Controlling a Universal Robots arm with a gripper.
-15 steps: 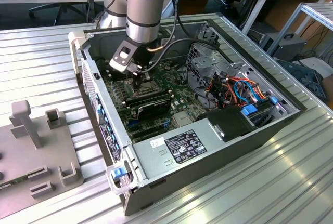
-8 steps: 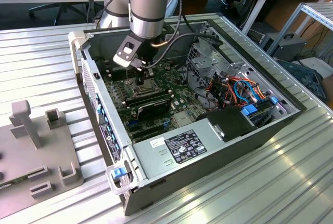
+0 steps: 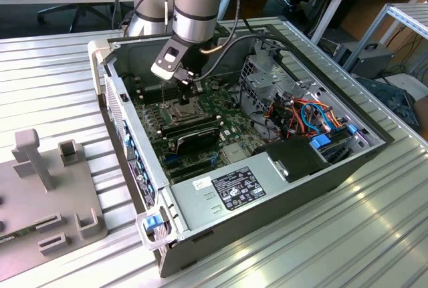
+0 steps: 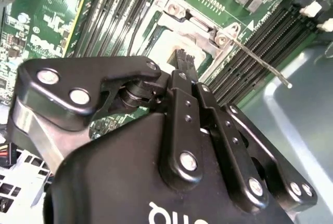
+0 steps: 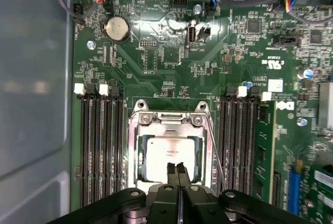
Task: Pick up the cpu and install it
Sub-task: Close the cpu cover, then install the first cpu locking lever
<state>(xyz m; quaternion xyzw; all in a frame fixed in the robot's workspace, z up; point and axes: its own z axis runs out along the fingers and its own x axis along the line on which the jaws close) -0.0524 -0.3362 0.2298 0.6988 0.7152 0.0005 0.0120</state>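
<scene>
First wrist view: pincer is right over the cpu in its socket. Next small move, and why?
Probably lift the pincer straight up a little. Its shut tips sit over the cpu, which seems to lie flat inside the socket frame, and the thin lever beside it looks unlatched. Backing off would show whether the chip is seated.

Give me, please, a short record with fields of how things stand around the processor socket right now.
cpu: lies flat in the socket, with the metal socket frame around it
gripper: shut, its tips over one edge of the cpu; contact cannot be told
socket lever: thin rod alongside the frame
memory slots: flank the socket on both sides
computer case: open, lying on a ribbed metal table
</scene>
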